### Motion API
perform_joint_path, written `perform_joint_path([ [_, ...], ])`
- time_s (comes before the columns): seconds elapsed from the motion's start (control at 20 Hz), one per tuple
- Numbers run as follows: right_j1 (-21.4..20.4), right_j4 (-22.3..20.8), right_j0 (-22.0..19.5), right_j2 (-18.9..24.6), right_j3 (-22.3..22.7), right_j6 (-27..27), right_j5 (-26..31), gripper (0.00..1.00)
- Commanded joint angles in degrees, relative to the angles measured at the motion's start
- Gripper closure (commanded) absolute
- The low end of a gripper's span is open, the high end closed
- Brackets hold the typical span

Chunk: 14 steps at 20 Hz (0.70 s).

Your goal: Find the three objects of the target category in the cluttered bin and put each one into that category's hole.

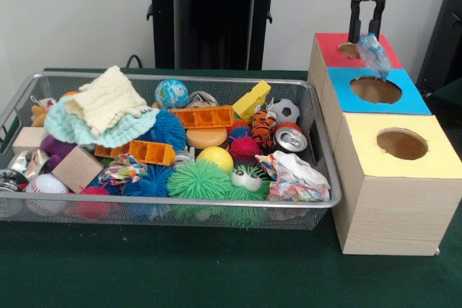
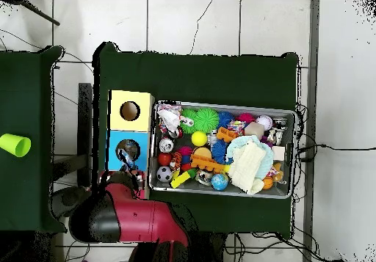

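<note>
Green cloth covers the table (image 1: 180, 265), and a wire mesh bin (image 1: 328, 178) sits on it as the main landmark, packed with clutter. At the bin's left end lie a wooden block (image 1: 76, 169) and a baseball (image 1: 48, 185). Further in, a cream knitted cloth (image 1: 105, 99) rests on a pale blue cloth (image 1: 94, 131), heaped high above the bin's rim. Toward the bin's middle are a globe ball (image 1: 171, 93), an orange plastic tray (image 1: 203, 117), a yellow ball (image 1: 215, 157) and a green spiky ball (image 1: 199, 180). Toward the bin's right end sit a yellow block (image 1: 252, 100), a small soccer ball (image 1: 287, 110), a tiger toy (image 1: 263, 128), a drink can (image 1: 291, 138) and a crumpled printed wrapper (image 1: 296, 178).

Just beside the bin's right end stands a wooden box (image 1: 382, 214) with three round holes in a row: the yellow panel (image 1: 433, 156) is nearest the camera in the front view, the blue panel (image 1: 404, 102) is in the middle, and the red panel (image 1: 332, 45) is farthest.

Above the red and blue panels hangs the red arm, its gripper (image 1: 367, 34) pinched on a crumpled clear plastic piece (image 1: 375, 55) with bluish marks. That piece dangles just over the far edge of the blue hole, well clear of the bin. In the overhead view the gripper (image 2: 126, 162) sits over the box's red end, beside the bin's short side.
</note>
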Motion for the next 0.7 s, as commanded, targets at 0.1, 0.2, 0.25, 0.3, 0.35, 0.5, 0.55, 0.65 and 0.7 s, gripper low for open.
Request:
perform_joint_path([
  [0.1, 2.6, 2.1, -2.7, 1.7, -0.1, 12.0, 2.8, 1.00],
  [0.2, 2.8, 2.0, -2.8, 1.7, -0.3, 11.9, 2.6, 1.00],
  [0.25, 2.9, 2.0, -3.0, 1.8, -0.3, 12.0, 2.5, 1.00],
  [0.3, 2.9, 2.1, -2.9, 1.8, -0.4, 12.0, 2.6, 1.00],
  [0.35, 3.0, 2.2, -2.8, 1.7, -0.5, 12.2, 2.6, 1.00],
  [0.5, 3.2, 2.6, -2.4, 1.4, -1.3, 12.5, 3.1, 1.00],
  [0.55, 3.2, 2.7, -2.2, 1.3, -1.6, 12.5, 3.5, 1.00],
  [0.65, 3.5, 3.0, -1.8, 0.9, -2.3, 12.8, 4.0, 1.00],
  [0.7, 3.6, 3.2, -1.5, 0.7, -2.7, 12.9, 4.3, 1.00],
])
